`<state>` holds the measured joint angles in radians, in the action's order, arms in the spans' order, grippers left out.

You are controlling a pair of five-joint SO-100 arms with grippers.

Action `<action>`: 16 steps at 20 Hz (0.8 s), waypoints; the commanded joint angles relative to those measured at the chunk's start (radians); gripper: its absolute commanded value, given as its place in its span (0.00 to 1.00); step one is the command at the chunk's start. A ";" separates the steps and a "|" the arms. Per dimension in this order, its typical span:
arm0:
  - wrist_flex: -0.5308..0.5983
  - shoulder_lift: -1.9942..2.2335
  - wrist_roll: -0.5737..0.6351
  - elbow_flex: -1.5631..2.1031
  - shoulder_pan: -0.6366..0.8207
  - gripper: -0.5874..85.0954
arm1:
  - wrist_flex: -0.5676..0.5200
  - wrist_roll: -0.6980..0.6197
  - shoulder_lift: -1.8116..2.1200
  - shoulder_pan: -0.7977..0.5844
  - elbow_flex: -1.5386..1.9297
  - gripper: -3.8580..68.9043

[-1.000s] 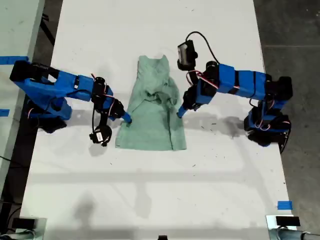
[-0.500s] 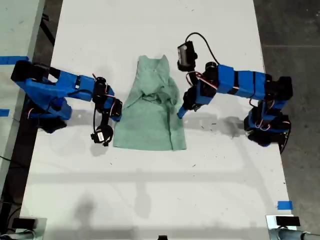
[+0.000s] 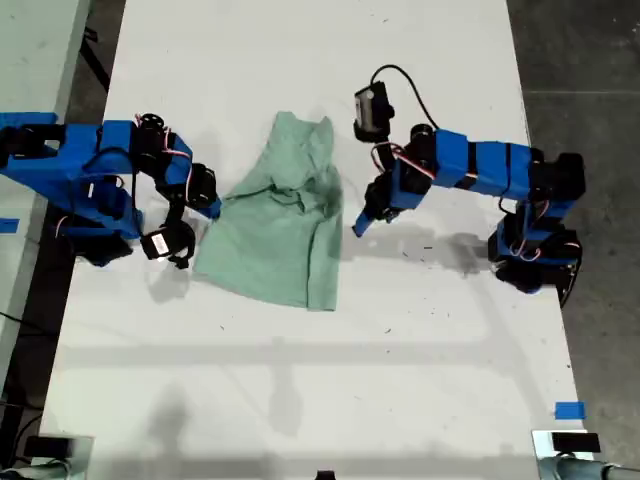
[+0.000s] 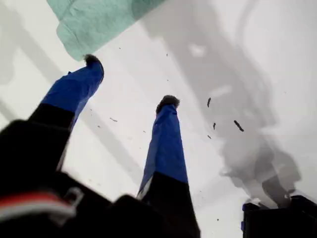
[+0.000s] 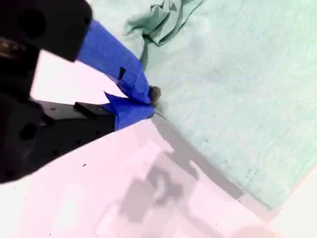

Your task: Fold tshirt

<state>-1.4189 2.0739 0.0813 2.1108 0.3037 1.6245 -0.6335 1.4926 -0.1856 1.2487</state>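
The pale mint-green tshirt (image 3: pixel 280 225) lies rumpled and skewed on the white table (image 3: pixel 320 380), its neck end toward the far side. My second gripper (image 3: pixel 212 208), on the arm at the exterior view's left, is shut on the tshirt's edge and holds it raised off the table. In the second wrist view the closed fingertips (image 5: pixel 152 94) pinch the cloth (image 5: pixel 223 74). My first gripper (image 3: pixel 358 228), at the exterior view's right, stands open just off the tshirt's other side. The first wrist view shows the first gripper (image 4: pixel 130 82) over bare table, with a tshirt corner (image 4: pixel 94 20) beyond it.
Both arm bases (image 3: pixel 530 250) sit at the table's side edges in the exterior view. A blue tape mark (image 3: pixel 568 410) lies near the table's near corner at the exterior view's right. Dark floor borders the table on the exterior view's right, and a second table (image 3: pixel 30 60) stands at its left.
My second gripper has pulled back toward the exterior view's left and lifted, dragging the tshirt's edge with it. The tshirt slid away from my first gripper, which has barely moved.
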 commanded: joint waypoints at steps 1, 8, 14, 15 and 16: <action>-0.034 0.044 0.017 -0.069 0.026 0.03 | -0.025 0.006 0.084 0.017 -0.005 0.41; -0.018 0.135 -0.002 -0.018 0.021 0.29 | -0.023 0.015 0.089 0.029 -0.005 0.41; 0.149 -0.003 -0.006 0.219 0.002 0.37 | -0.028 0.017 0.089 0.034 -0.003 0.41; 0.186 -0.015 0.005 0.259 0.017 0.38 | -0.028 0.017 0.089 0.032 -0.003 0.41; 0.206 -0.028 0.012 0.295 0.041 0.38 | -0.028 0.017 0.089 0.032 -0.003 0.41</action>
<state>-1.2640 2.0540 0.0828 2.3761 0.3068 1.6183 -0.6213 1.4926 -0.1718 1.2487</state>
